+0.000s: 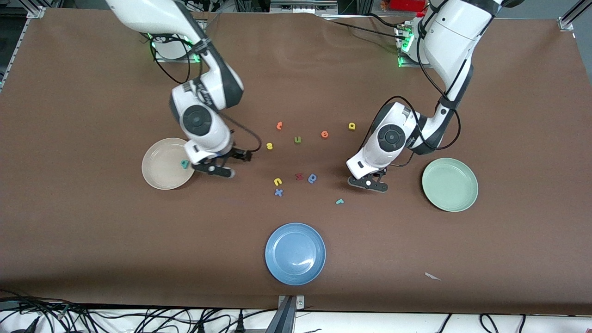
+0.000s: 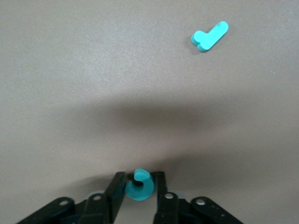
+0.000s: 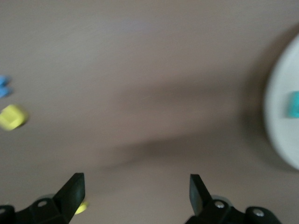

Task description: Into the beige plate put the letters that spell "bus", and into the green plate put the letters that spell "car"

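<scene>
My left gripper [image 2: 138,183] is shut on the teal "c" [image 2: 140,185], low over the table between the scattered letters and the green plate [image 1: 449,184]; in the front view the hand [image 1: 368,183] hides the letter. The thin teal "r" [image 2: 210,36] [image 1: 340,201] lies close by. My right gripper [image 3: 136,182] [image 1: 217,169] is open and holds nothing, over the table beside the beige plate [image 1: 159,173]. A teal bowl-and-stem letter [image 1: 185,163] [image 3: 294,104] lies in that plate. The yellow "u" [image 1: 277,181], yellow "s" [image 1: 269,146] and yellow round-bowled letter [image 1: 352,126] lie on the table.
An olive "u" [image 1: 297,139], two orange letters [image 1: 279,125] [image 1: 324,134], a red "x" [image 1: 299,176], a blue bowl-and-stem letter [image 1: 312,178] and a blue "x" [image 1: 278,192] lie mid-table. A blue plate [image 1: 295,253] sits nearer the front camera.
</scene>
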You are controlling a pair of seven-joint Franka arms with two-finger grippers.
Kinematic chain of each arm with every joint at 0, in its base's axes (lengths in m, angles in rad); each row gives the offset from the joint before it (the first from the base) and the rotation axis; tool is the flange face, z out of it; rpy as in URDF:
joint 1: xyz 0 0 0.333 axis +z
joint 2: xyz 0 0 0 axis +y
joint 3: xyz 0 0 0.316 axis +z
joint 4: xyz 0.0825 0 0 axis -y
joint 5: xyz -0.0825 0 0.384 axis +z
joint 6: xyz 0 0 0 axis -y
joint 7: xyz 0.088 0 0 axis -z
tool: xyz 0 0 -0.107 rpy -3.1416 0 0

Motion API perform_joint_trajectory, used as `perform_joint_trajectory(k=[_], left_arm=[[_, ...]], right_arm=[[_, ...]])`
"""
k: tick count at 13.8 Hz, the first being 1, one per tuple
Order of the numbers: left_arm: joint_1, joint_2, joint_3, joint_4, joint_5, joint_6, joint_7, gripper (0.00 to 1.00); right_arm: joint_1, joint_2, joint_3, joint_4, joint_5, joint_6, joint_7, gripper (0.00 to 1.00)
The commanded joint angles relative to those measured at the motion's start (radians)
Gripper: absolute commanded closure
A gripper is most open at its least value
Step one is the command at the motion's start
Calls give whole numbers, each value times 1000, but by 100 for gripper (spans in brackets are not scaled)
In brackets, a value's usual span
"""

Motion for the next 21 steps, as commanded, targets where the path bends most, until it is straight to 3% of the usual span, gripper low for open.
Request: perform_joint_trajectory(k=[1,3,7,14,16,18,19,21], left_arm=[[-6,27,2,21,58,12,-32,72],[-6,27,0,21,58,11,-34,76],[7,0,2,24,59,-1,-32,83],[151,-126,3,40,61,-216,147,84],[208,-157,5,9,62,-218,217,84],[266,-183,2,-23,138,-213,244,84],[297,-192,2,-43,169,-204,247,84],[345,-198,0,-83,231,-157,248,84]], right_arm=[[104,55,-1,12,-4,120,-9,1],[112,70,-1,12,-6,143,-10,1],[136,101,0,6,-7,142,-17,40],[164,135,0,6,-3,148,-4,40],[170,135,0,6,-2,153,-3,42],[171,141,0,5,-1,153,-3,45],[171,141,0,5,-1,153,-4,54],[171,141,0,5,-1,153,-4,83]])
